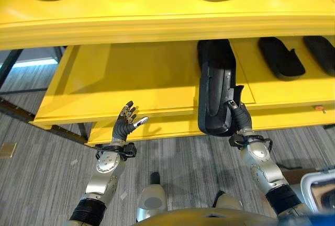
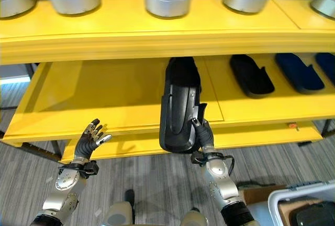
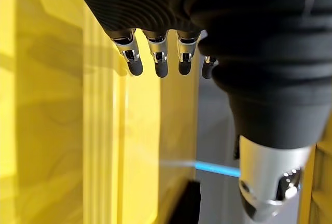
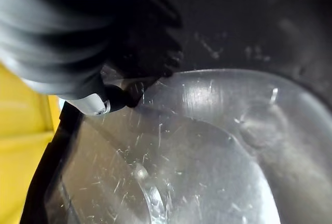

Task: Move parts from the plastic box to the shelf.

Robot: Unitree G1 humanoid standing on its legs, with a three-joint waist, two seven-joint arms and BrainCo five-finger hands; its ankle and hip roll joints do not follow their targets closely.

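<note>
While the right hand (image 2: 203, 132) grips the lower end of the black part (image 2: 180, 105) at centre frame, the part's long axis runs up the frame, from the front lip of the middle shelf (image 2: 104, 95) back into the shelf. The fingers curl round the part's near right edge; in the right wrist view the part's scuffed, glossy inner surface lies directly against the hand. The near end overhangs the shelf lip, and the far end lies under the shadow of the upper shelf (image 2: 157, 35). Judged from this, the coming move is a push along that axis, away from the hand, until the part sits fully on the shelf like the two black parts (image 2: 251, 74) lying at right of frame.

The left hand (image 1: 127, 121) hovers at lower left, fingers spread and holding nothing, well apart from the part. The plastic box (image 2: 301, 205) sits at lower right, nearer the right arm.
</note>
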